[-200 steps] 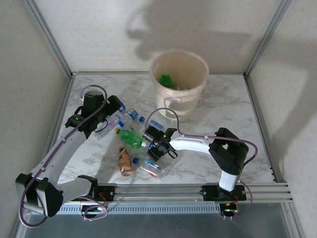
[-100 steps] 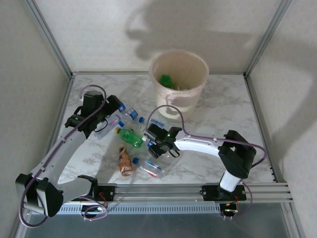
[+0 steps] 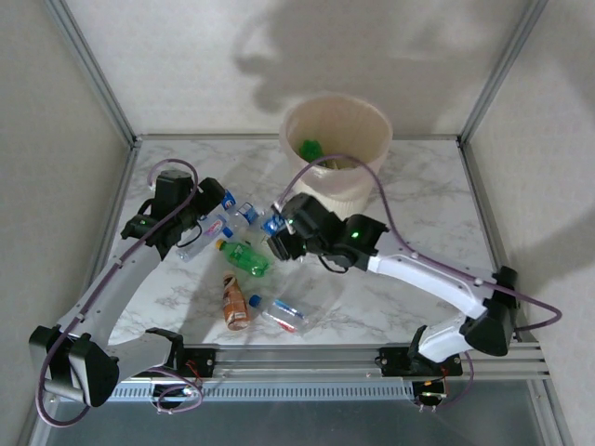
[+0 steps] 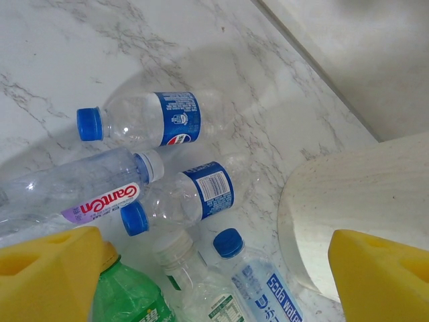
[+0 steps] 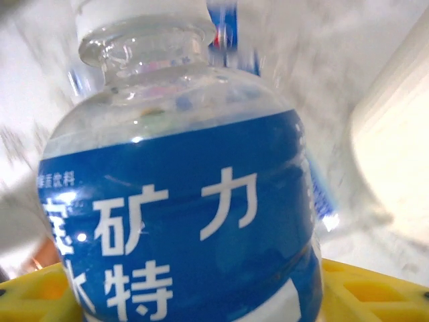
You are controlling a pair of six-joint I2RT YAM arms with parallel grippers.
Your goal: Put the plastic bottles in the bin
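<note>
Hovering where it was, the left tool (image 3: pixel 216 206) is gaping wide over the plastic bottles (image 4: pixel 181 194) lying on the counter (image 3: pixel 423 209). The right tool (image 3: pixel 279 237) is clenching a blue-labelled bottle (image 5: pixel 181 221), having risen off the counter and swung nearer the bin (image 3: pixel 351 200), which is holding a green bottle (image 3: pixel 311 149).

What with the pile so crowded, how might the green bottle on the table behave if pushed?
The green bottle lies on its side on the smooth marble table, so it would probably roll. It seems empty and thin-walled: likely light and easily dented. Clear bottles lie close beside it and might shift too.
</note>
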